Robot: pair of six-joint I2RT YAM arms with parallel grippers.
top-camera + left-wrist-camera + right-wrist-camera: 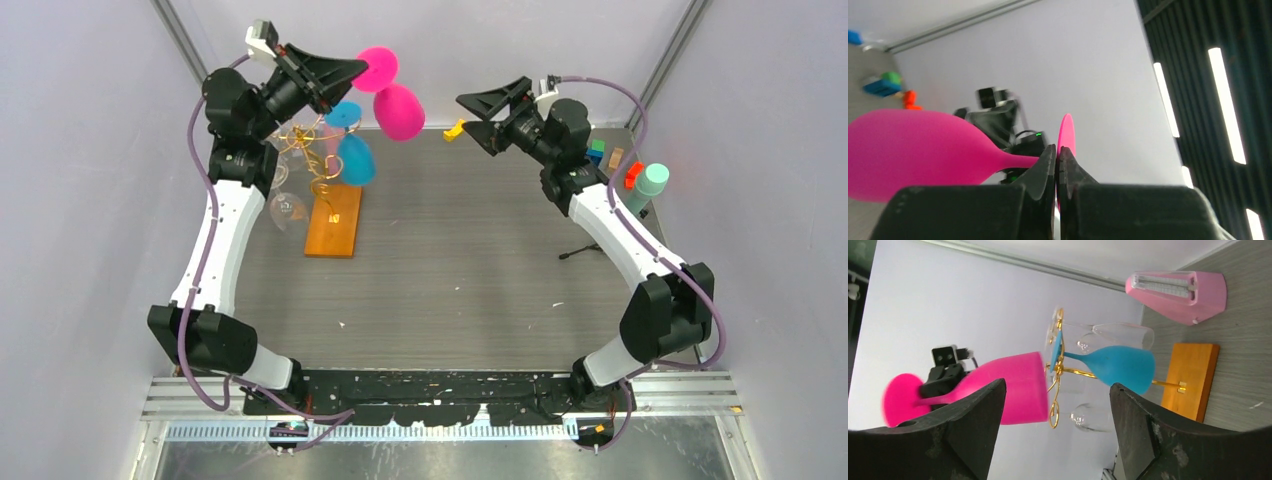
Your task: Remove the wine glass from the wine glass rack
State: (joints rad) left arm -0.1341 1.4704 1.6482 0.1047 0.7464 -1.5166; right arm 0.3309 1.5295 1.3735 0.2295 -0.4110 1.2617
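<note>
The pink wine glass (398, 110) hangs in the air at the back, lying sideways to the right of the wine glass rack (322, 165). The rack's gold wire arms stand on an orange base (335, 222). My left gripper (362, 70) is shut on the glass's stem beside its round foot; in the left wrist view the fingers (1048, 162) pinch the stem, with the pink bowl (913, 155) to the left. My right gripper (468, 115) stands open, right of the bowl and apart from it. In the right wrist view its wide jaws (1057, 385) frame the pink glass (1013, 387) and the rack (1060, 370).
A blue glass (355, 158) and clear glasses (288, 210) hang on the rack. A pink wedge-shaped box (1178, 295) stands beyond it. At the back right are coloured blocks (600, 150), a teal cylinder (655, 182), a small yellow piece (455, 130) and a black tripod (590, 245).
</note>
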